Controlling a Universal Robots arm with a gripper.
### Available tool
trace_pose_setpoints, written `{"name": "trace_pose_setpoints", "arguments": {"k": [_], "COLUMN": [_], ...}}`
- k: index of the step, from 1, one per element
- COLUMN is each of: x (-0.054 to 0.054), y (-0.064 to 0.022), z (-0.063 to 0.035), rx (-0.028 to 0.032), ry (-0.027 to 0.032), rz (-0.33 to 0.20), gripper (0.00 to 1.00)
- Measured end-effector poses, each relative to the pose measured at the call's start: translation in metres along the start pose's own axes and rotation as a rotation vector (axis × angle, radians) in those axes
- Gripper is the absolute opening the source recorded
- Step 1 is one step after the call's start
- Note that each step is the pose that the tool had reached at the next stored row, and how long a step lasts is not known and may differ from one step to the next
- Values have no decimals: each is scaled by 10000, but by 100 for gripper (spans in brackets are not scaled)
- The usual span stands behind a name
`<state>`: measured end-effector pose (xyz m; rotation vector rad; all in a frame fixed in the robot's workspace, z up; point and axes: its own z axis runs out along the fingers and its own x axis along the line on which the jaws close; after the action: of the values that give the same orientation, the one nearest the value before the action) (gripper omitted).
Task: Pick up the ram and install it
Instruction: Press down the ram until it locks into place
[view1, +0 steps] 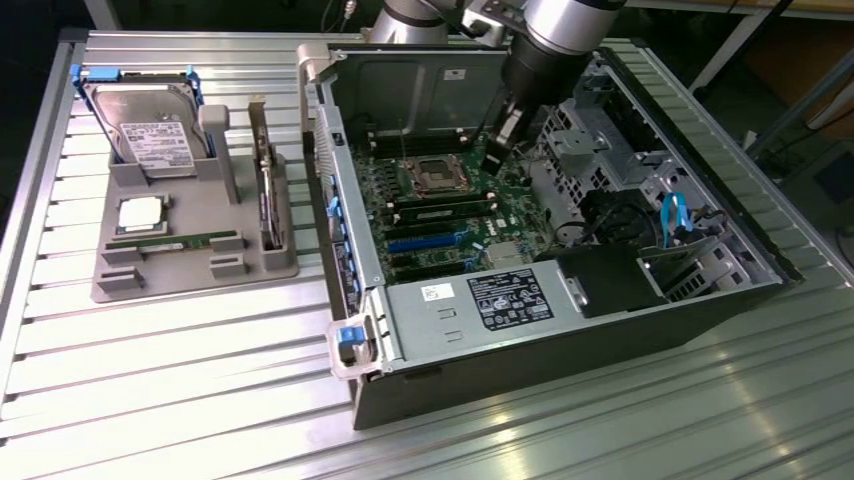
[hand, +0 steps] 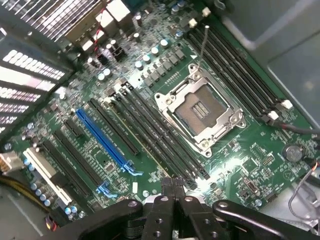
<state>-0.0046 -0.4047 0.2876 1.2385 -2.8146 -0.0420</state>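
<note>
The ram (view1: 174, 241), a thin green stick, lies flat in a groove at the front of the grey holder (view1: 187, 285), at the exterior view's left. My gripper (view1: 497, 158) is far from it, reaching down inside the open computer case (view1: 534, 340), just beside the processor socket (view1: 434, 178). In the wrist view the gripper (hand: 172, 183) is shut, its black fingertips pressed together with nothing showing between them. It hovers over one end of the long dark memory slots (hand: 160, 142), which run beside the silver socket (hand: 200, 112).
A hard drive (view1: 154, 135) and a square silver processor chip (view1: 140, 215) also sit in the holder. The case walls, a drive cage (view1: 601, 150), cables (view1: 674, 215) and the power supply (view1: 501, 298) crowd the motherboard. A blue slot (hand: 102, 140) lies beyond the memory slots.
</note>
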Motion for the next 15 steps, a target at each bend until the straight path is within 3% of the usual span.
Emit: {"name": "trace_pose_setpoints", "arguments": {"k": [7,15], "x": [0,0], "y": [0,0], "z": [0,0], "rx": [-45,-137], "ry": [-46,-142], "rz": [989,3170], "gripper": [11,11]}}
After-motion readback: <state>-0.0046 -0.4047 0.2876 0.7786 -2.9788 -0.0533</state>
